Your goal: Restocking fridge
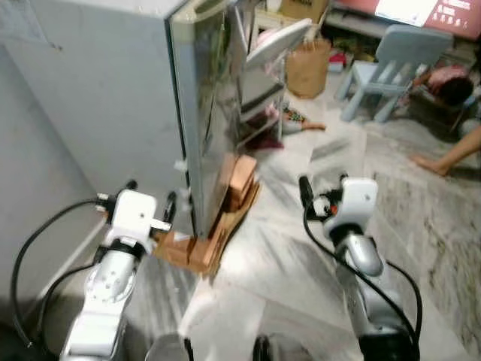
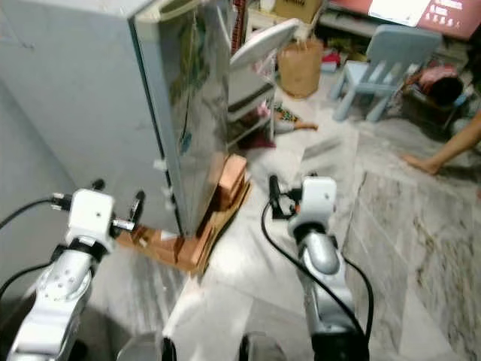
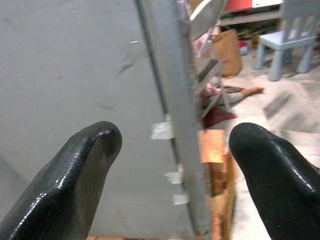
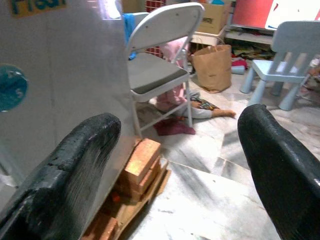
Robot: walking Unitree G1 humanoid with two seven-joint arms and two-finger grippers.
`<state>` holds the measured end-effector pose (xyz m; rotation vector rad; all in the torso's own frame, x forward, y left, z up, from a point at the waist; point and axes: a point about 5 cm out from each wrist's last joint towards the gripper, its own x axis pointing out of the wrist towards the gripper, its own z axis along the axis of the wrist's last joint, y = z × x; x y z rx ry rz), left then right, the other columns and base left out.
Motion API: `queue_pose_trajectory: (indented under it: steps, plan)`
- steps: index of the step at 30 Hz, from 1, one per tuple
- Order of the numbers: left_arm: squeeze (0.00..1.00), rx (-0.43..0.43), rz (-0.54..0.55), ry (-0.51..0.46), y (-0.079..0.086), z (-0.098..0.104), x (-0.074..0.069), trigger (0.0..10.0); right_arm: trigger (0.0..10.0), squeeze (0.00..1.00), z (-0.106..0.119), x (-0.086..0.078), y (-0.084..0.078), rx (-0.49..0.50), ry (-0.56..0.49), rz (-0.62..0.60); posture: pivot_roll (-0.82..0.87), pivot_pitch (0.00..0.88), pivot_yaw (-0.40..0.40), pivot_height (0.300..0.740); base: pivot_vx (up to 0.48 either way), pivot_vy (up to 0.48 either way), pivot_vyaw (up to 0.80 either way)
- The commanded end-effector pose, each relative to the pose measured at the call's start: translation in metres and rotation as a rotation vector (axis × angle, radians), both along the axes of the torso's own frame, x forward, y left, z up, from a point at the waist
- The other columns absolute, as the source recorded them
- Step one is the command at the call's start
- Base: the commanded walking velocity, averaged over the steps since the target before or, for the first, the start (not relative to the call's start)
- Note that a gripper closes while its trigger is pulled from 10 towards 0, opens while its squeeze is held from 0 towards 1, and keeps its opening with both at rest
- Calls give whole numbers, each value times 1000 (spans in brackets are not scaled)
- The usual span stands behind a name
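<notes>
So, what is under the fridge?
The fridge stands on wooden blocks stacked over a flat wooden board. How far the blocks go under it is hidden by the fridge body. Both grippers are open.

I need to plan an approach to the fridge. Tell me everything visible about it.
The tall grey metal fridge stands upright with its door shut, its glossy front mirroring the room. It rests on a stack of orange-brown wooden blocks on the marble floor. Bits of white tape cling near its front edge. A grey folding chair stands beside it.
</notes>
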<state>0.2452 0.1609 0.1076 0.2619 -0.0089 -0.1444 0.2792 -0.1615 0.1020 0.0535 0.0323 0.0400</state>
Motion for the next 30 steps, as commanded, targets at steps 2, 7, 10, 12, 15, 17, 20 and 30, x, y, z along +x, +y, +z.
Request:
queue_pose_trajectory:
  steps: [2,7,10,12,15,17,20,30]
  plan:
    - [0,-5,-24,-26,-1,6,0,10000,10000,0,2,2,-3,-10,-7,-9,110,101,-64,740,322,0,0]
    - [0,-7,-25,-33,-1,8,0,10000,10000,0,1,2,-3,-13,-5,-7,108,103,-68,740,345,0,0]
    - [0,-14,-23,-32,-2,7,-1,10000,10000,0,3,4,-2,-20,-12,0,106,102,-71,740,363,0,0]
    - [0,-16,-23,-30,-2,6,-1,10000,10000,0,3,4,-2,-24,-10,1,105,102,-72,740,375,0,0]
    - [0,-23,-22,-24,-3,5,-2,10000,10000,0,3,4,-2,-26,-6,5,104,102,-75,740,373,0,-800]
    - [0,-24,-13,-17,-2,3,-2,10000,10000,0,3,4,-2,-28,-8,6,103,102,-75,740,317,0,-603]
    - [0,-27,-1,-13,-1,2,-3,10000,10000,0,4,4,-2,-30,-9,7,103,107,-78,740,91,0,-135]
    - [0,-41,66,2,9,0,-2,10000,10000,0,1,0,-3,-51,9,10,88,132,-87,740,0,0,0]
